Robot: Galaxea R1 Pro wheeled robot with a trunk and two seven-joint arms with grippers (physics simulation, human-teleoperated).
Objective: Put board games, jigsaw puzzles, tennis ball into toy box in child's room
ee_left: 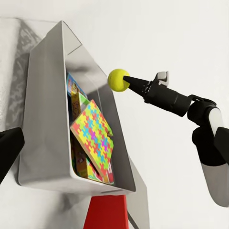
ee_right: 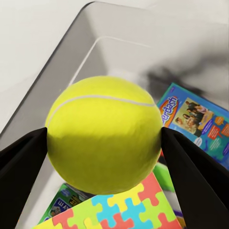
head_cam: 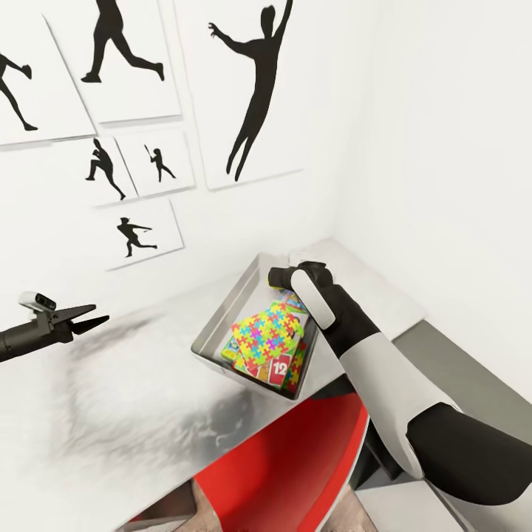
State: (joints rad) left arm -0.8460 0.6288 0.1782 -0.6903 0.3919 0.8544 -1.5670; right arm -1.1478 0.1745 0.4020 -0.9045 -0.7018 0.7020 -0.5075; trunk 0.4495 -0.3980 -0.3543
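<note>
My right fingers (ee_right: 28, 164) clamped the tennis ball (ee_right: 105, 133) above the toy box (ee_left: 45, 95) of puzzles, while my left fingers (head_cam: 92, 316) hung apart.

Head looks down from above, both wrists close; all share the toy box (head_cam: 222, 318)

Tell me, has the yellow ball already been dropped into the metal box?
No, the right claw grips the tennis ball above the toy box.
</note>
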